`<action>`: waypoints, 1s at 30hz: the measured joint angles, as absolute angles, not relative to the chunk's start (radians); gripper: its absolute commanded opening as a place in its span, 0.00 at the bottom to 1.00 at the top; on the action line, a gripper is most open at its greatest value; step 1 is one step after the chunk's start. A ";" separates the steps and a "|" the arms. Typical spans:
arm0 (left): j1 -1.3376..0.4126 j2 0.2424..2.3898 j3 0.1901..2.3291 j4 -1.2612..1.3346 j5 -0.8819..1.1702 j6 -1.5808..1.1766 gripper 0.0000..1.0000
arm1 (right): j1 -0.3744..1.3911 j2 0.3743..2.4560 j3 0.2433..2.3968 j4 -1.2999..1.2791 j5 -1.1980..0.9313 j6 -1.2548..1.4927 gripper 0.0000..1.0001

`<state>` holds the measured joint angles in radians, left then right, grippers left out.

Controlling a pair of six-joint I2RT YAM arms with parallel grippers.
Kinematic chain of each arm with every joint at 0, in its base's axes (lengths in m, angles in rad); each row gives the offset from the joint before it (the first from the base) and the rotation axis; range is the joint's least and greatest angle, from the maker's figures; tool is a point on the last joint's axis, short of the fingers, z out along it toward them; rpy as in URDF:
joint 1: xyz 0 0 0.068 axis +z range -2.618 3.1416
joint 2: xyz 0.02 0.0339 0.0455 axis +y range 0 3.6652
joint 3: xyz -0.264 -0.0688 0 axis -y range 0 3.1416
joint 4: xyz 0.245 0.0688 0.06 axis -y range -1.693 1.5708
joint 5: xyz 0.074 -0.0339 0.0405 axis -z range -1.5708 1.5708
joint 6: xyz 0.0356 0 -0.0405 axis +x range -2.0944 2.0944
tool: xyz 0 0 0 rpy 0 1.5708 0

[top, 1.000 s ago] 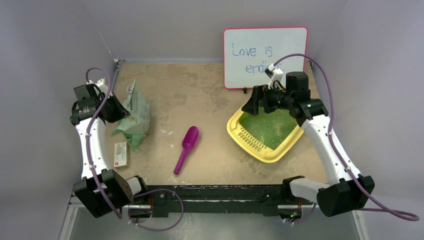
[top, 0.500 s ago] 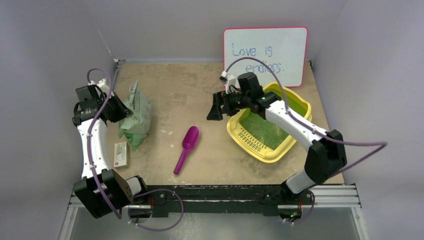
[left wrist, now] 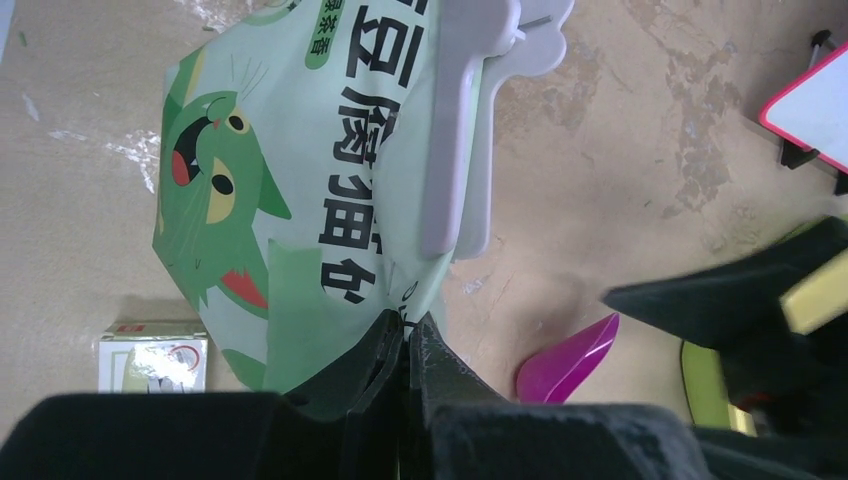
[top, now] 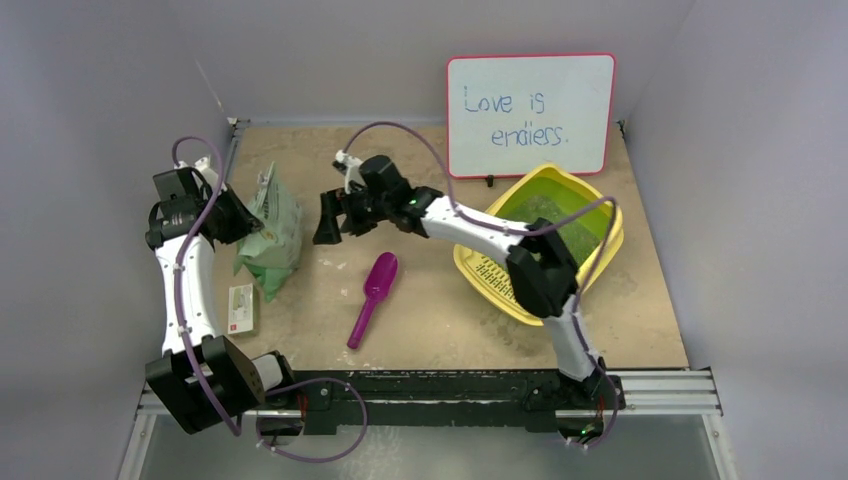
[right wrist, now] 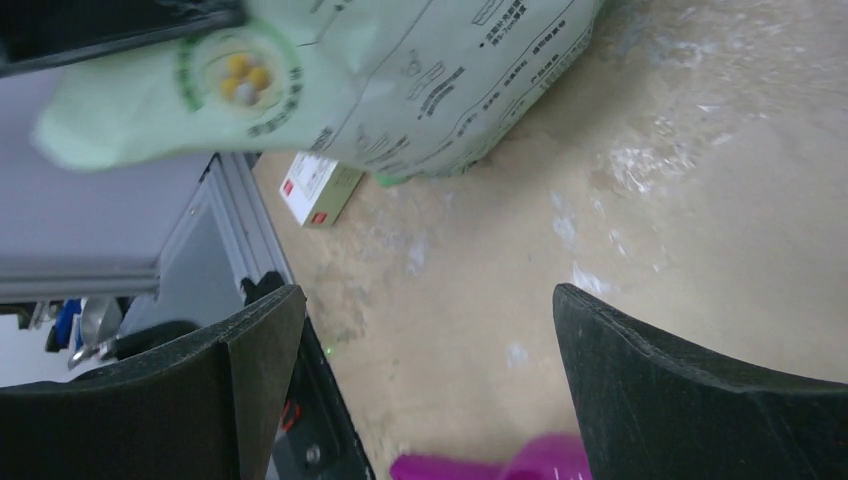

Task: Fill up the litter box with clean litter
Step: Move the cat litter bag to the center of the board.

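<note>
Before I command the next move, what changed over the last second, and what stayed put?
The right end effector swung left, from above the litter box across the table, and now hangs open beside the bag. It took hold of nothing. The left end effector stays shut on the bag's edge. The litter box, clean litter, scoop and whiteboard are where they were.

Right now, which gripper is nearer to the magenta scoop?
Right. The right gripper hangs open just past the magenta scoop at its far end; the left gripper is farther away to the left, shut on the green bag.
</note>
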<state>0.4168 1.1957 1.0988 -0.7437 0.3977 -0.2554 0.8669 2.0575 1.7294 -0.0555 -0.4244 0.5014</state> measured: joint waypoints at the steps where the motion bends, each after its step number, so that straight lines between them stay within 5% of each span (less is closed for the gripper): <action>1: 0.416 1.197 1.102 -0.745 0.392 -0.255 0.04 | 0.877 2.103 1.769 -0.057 -0.414 0.518 0.92; 6: 0.411 1.208 1.120 -0.753 0.366 -0.255 0.12 | 0.921 2.382 2.042 -0.113 -0.400 0.564 0.84; 13: 0.377 1.222 1.147 -0.770 0.350 -0.244 0.40 | 0.930 2.534 2.194 -0.177 -0.410 0.570 0.82; 27: 0.256 1.257 1.159 -0.841 0.184 -0.223 0.44 | 0.928 2.553 2.304 -0.153 -0.494 0.606 0.81; 30: 0.220 1.266 1.161 -0.852 0.170 -0.220 0.34 | 0.927 2.576 2.317 -0.149 -0.514 0.613 0.81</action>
<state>0.2199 1.2659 1.1606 -0.8524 0.1703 -0.2195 0.9272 2.5755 2.3173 -0.1490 -0.5140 0.6128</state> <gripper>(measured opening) 0.434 0.812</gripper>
